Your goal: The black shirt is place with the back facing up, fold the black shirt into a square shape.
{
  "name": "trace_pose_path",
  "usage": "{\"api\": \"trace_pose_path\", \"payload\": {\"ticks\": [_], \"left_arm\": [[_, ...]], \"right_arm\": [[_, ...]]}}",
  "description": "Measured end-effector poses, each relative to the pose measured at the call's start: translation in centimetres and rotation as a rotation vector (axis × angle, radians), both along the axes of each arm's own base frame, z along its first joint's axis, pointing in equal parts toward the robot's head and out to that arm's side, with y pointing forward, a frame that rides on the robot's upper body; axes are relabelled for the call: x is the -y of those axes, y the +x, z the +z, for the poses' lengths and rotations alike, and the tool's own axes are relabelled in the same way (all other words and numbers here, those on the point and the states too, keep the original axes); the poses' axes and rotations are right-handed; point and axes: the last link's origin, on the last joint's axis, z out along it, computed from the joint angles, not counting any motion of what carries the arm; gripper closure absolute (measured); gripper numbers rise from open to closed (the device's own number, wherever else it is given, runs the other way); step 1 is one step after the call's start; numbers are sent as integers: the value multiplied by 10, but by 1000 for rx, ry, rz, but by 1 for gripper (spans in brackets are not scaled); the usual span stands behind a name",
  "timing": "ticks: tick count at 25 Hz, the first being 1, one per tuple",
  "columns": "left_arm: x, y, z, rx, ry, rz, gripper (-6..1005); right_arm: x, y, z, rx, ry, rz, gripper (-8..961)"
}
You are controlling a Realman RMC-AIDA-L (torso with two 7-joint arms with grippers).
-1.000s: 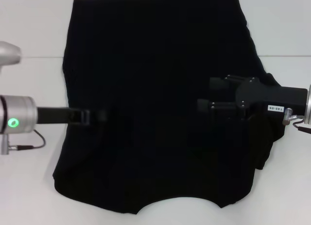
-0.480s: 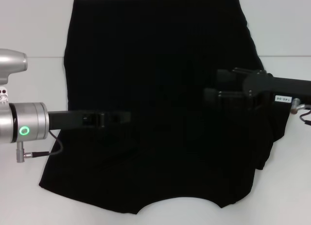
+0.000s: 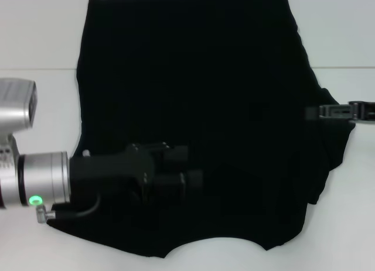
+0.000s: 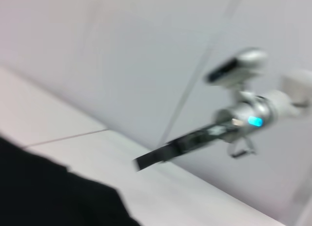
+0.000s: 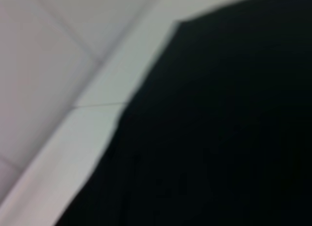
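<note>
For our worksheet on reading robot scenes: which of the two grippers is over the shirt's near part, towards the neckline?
The left gripper, reaching across the black shirt near its curved neckline; the right gripper sits at the shirt's right edge.

No text, label, brand, number or sign readable anywhere: none on the black shirt (image 3: 193, 107), none on the left gripper (image 3: 190, 165), none on the right gripper (image 3: 313, 112).
</note>
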Motion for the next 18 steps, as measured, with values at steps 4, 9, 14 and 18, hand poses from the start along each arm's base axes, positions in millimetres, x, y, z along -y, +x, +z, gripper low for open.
{"api": "trace_pose_path", "payload": {"ticks": [4,9,14,18], "left_arm": [[13,1,-10,-17,32,-144,285],[20,-2,-15,-52,47,-223,121],[25,-4,-22,-89,23,-264,63],[25,-5,-24,-109,18,-280,62]], "right_arm": [[4,13,8,0,-24,-146,56],[10,29,15,57,-50,-279,56],[6,41,19,107,-9,-355,56],[-1,42,15,123,27,-361,55]]}}
